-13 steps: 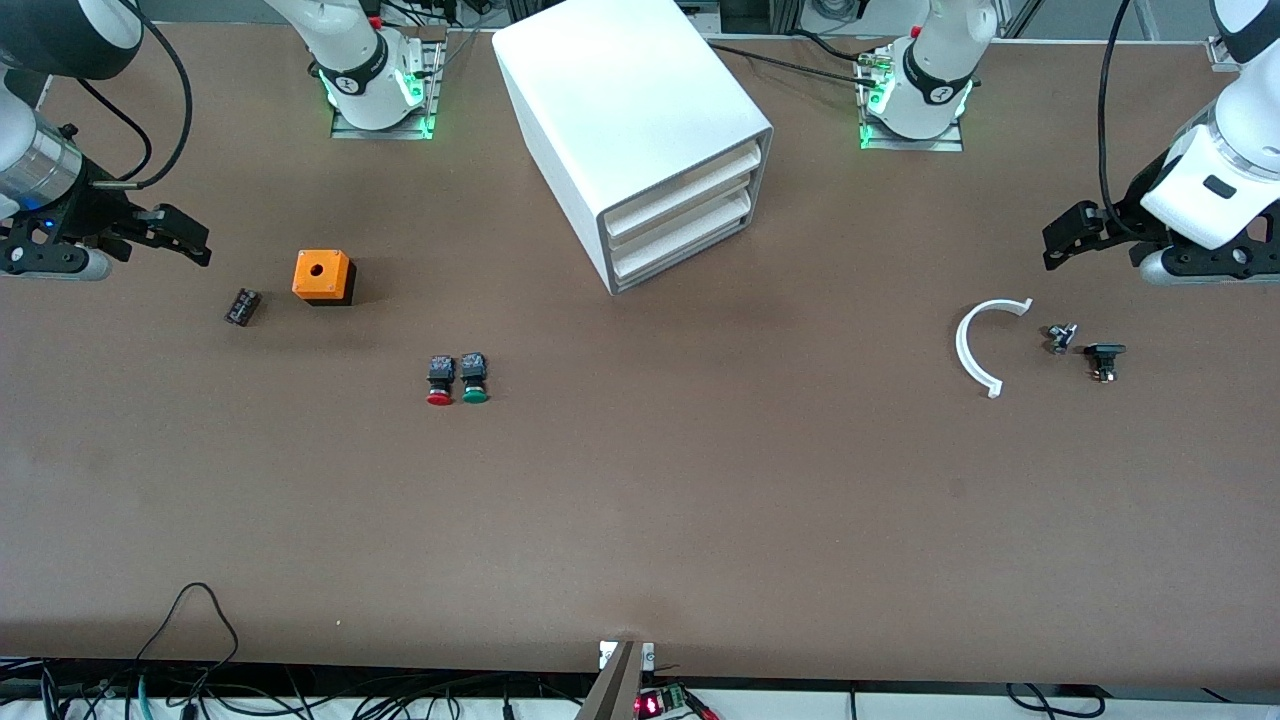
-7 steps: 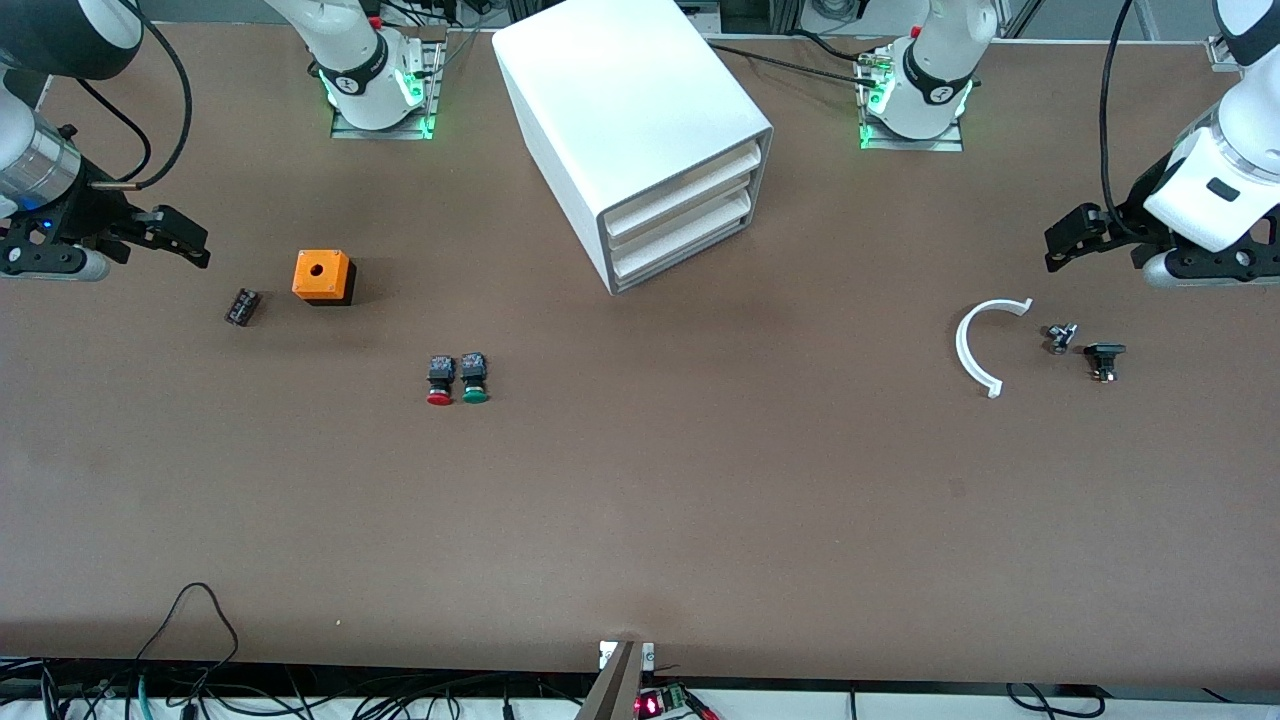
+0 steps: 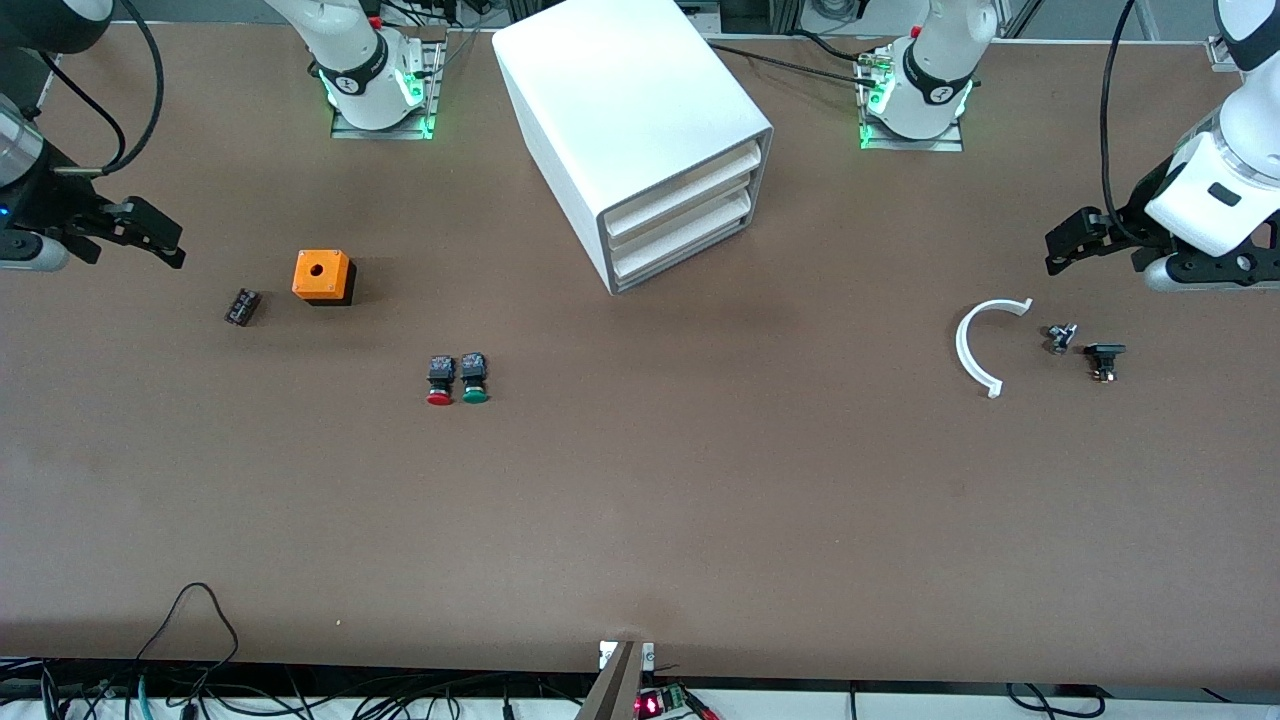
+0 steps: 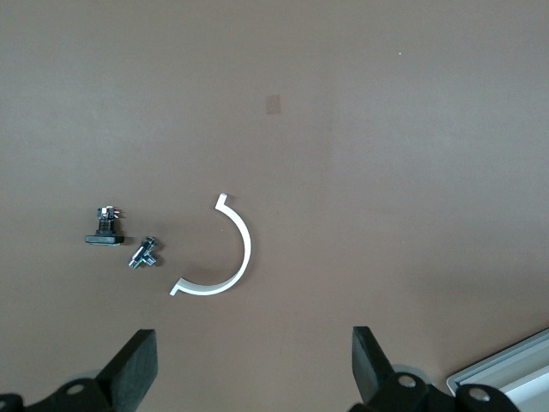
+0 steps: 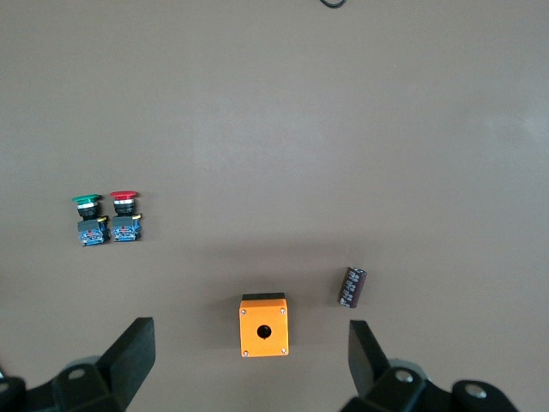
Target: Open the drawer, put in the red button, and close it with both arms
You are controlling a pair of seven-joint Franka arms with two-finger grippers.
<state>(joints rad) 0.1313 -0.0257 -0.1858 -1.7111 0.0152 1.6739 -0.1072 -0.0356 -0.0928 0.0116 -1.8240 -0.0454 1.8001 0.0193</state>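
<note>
The white cabinet (image 3: 640, 120) stands on the table between the two arm bases. Its lowest drawer (image 3: 680, 258) is shut, like the two above it. The red button (image 3: 439, 381) lies on the table beside the green button (image 3: 474, 379), nearer to the front camera than the cabinet; it also shows in the right wrist view (image 5: 125, 218). My right gripper (image 3: 150, 235) is open and empty, up over the table's right-arm end. My left gripper (image 3: 1070, 240) is open and empty over the table's left-arm end; its wrist view shows a corner of the cabinet (image 4: 506, 382).
An orange box with a hole (image 3: 322, 276) and a small dark cylinder (image 3: 241, 306) lie near the right gripper. A white curved piece (image 3: 975, 345), a small metal part (image 3: 1060, 336) and a black part (image 3: 1103, 358) lie near the left gripper.
The right gripper has moved outward toward the table's right-arm end and a little up. The left gripper has barely shifted. Nothing on the table has moved.
</note>
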